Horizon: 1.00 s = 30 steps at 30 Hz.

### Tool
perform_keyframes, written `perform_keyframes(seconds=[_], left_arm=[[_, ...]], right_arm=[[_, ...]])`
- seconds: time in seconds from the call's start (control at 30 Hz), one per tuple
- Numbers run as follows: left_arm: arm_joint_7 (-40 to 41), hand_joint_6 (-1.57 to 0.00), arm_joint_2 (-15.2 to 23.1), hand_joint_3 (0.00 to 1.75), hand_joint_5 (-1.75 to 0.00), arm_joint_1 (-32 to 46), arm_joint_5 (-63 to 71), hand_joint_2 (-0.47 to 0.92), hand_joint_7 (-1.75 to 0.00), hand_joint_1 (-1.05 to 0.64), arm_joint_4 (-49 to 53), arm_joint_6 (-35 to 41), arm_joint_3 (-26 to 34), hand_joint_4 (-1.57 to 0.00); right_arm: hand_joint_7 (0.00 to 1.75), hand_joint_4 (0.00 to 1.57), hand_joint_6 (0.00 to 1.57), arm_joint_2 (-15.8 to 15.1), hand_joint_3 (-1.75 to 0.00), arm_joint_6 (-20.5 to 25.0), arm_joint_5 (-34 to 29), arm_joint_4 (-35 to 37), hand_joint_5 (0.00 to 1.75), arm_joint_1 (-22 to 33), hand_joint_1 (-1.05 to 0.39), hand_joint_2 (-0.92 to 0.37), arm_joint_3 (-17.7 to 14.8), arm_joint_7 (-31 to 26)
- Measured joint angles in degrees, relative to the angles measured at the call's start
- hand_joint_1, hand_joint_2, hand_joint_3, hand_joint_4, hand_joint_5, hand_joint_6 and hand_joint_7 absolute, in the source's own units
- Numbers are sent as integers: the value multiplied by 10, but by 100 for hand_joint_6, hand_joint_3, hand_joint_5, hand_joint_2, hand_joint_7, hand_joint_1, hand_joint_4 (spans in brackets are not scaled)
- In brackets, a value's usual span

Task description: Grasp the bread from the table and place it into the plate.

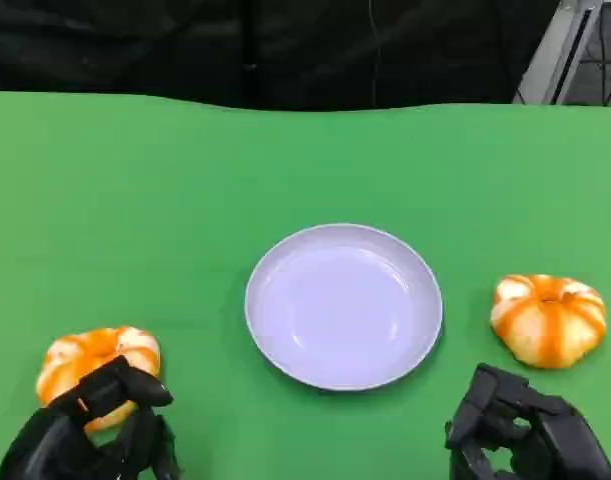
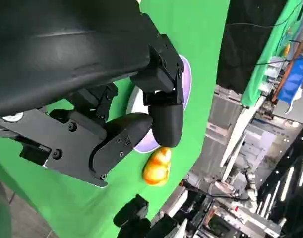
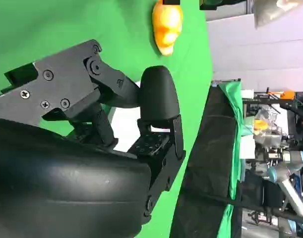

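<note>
Left black robot hand (image 1: 90, 425) sits at the near left of the table, its fingers curled partway over the near side of a round orange-and-white bread bun (image 1: 97, 362). I cannot tell if the fingers touch the bun or grip it. That bun lies on the green table cloth (image 1: 135, 200), well to the left of the round pale plate (image 1: 343, 305). The plate has nothing in it. A second orange-and-white bun (image 1: 549, 318) lies to the right of the plate. Just in front of it hangs the right black robot hand (image 1: 525, 430), fingers bent in and holding nothing.
</note>
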Motion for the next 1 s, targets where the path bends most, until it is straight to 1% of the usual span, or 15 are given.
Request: perform_keyframes(seconds=[0.43, 0.53, 0.63, 0.67, 0.7, 0.77, 0.8, 0.83, 0.87, 0.9, 0.93, 1.0], left_arm=[[0, -77, 0, 101, -175, 0, 0, 69, -167, -5, -2, 0, 0, -87], [0, -78, 0, 107, -175, 0, 1, 66, -163, -4, -2, -1, 0, -87], [0, -78, -2, 111, -175, 0, 14, 62, -156, -2, -1, -20, 0, -83], [1, -79, -4, 110, -172, 0, 20, 60, -151, -2, -1, -31, 0, -80], [5, -78, -6, 106, -164, 0, 31, 57, -139, -7, 1, -46, -1, -76], [20, -78, -11, 102, -159, 0, 67, 57, -132, -9, 10, -92, -3, -74], [26, -72, -12, 61, -121, 0, 82, 74, -95, -21, 15, -112, -4, -63], [29, -73, -13, 42, -105, 0, 104, 83, -77, -26, 25, -146, -6, -61], [31, -71, -12, 29, -78, 0, 130, 87, -51, -36, 39, -189, -7, -55], [34, -68, -8, 20, -44, -1, 157, 90, -23, -49, 52, -234, -8, -49], [46, -67, -2, 16, -32, -1, 196, 91, -13, -54, 64, -281, -9, -47], [89, -55, 15, 12, -13, -1, 285, 92, -3, -68, 87, -370, -8, -33]], right_arm=[[151, 77, 73, 0, -101, 0, 0, 0, 175, 0, -13, -67, 0, 1], [150, 76, 73, 0, -101, 0, 0, 0, 175, 0, -14, -67, 0, 1], [150, 76, 73, 0, -101, 0, 0, 0, 175, 0, -13, -68, 0, 1], [150, 76, 73, 0, -101, 0, 0, 0, 175, 0, -13, -68, 0, 1], [150, 77, 73, 0, -101, 0, 0, 0, 175, 0, -13, -68, 0, 1], [150, 77, 73, 0, -100, 0, 0, 0, 175, 0, -13, -68, 0, 0], [151, 77, 74, 0, -101, 0, 0, 0, 175, 0, -13, -67, 0, 0], [151, 77, 74, 0, -101, 0, 0, 0, 175, -1, -13, -67, 0, 0], [151, 77, 74, 0, -101, 0, 0, 0, 175, -1, -13, -67, 0, 0], [151, 77, 73, 0, -101, 0, -1, 0, 175, -1, -14, -67, 0, 0], [151, 77, 73, 0, -101, 0, -1, 0, 175, -1, -14, -67, 0, 0], [151, 77, 73, 0, -101, 0, -1, 0, 175, -1, -14, -67, 0, 0]])
